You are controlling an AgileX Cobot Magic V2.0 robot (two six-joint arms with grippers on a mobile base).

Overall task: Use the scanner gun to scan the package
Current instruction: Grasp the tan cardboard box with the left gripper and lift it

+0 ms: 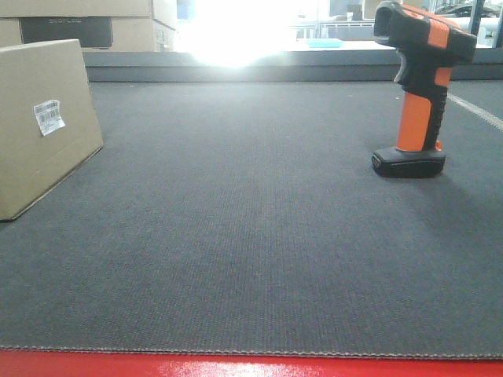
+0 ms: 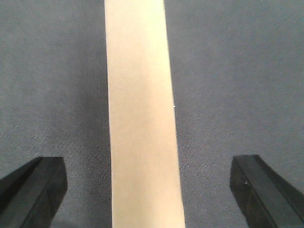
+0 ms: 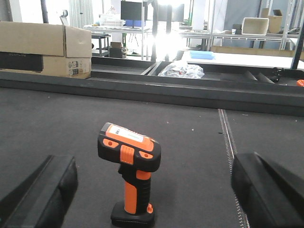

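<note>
Scanner gun (image 3: pixel 135 178) upright, centred ahead of our right gripper (image 3: pixel 152 164), jaws apart; left gripper (image 2: pixel 147 164), spread, straddles package (image 2: pixel 140 95).

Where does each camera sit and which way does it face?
Exterior front-facing: low at the near edge of the mat, looking across it at the package, left, and the upright scanner gun, right; no robot part shows.
Left wrist: above the package, looking down on a narrow face; fingers of the open left pincer flank it.
Right wrist: low over the mat, facing the scanner gun; fingers of the open right pincer fill the lower corners.
Shared: package in front and left wrist; scanner gun in front and right wrist.
</note>
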